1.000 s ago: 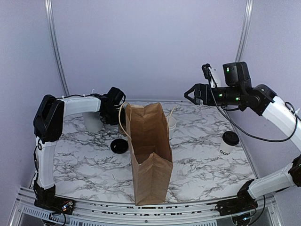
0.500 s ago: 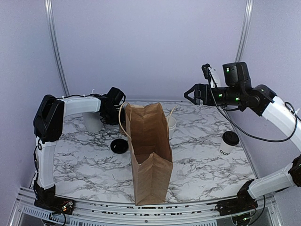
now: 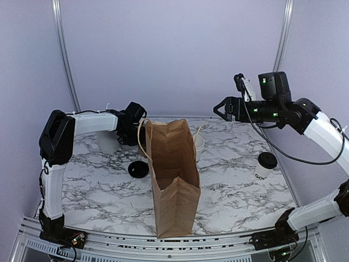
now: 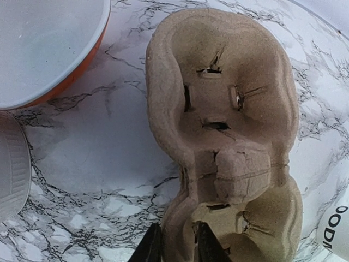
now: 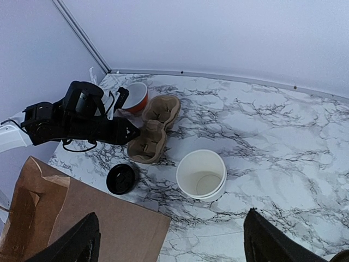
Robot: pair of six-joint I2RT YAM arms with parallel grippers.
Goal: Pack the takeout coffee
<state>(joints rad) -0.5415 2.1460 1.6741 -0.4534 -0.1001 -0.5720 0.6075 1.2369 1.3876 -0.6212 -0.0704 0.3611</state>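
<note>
1. The bag [image 3: 173, 180] stood upright with its mouth open, between the two grippers. Its inside could be seen.
2. The carrier [image 4: 223, 125] lay flat straight ahead of the left gripper [image 4: 178, 236]. The fingers were nearly together, clamped on the rim of the nearest well. The wells showed only bare pulp.
3. The bowl [image 4: 90, 54], orange outside and white inside, sat ahead and to the left of those fingers, just beside the carrier's far end. Its pale inside showed plainly.
4. The cup [image 5: 203, 183], lidless, stood upright below the right gripper [image 3: 218, 109], with its white bottom showing. That gripper's fingers were spread wide apart, high over the table [image 3: 234, 180].
5. The coffee [image 3: 265, 166], lid on, stood on the table outside the bag. It was well below and behind the right fingers, and far from the left ones.
6. The lid [image 5: 121, 178] lay flat near the left fingers, between them and the bag.
</note>
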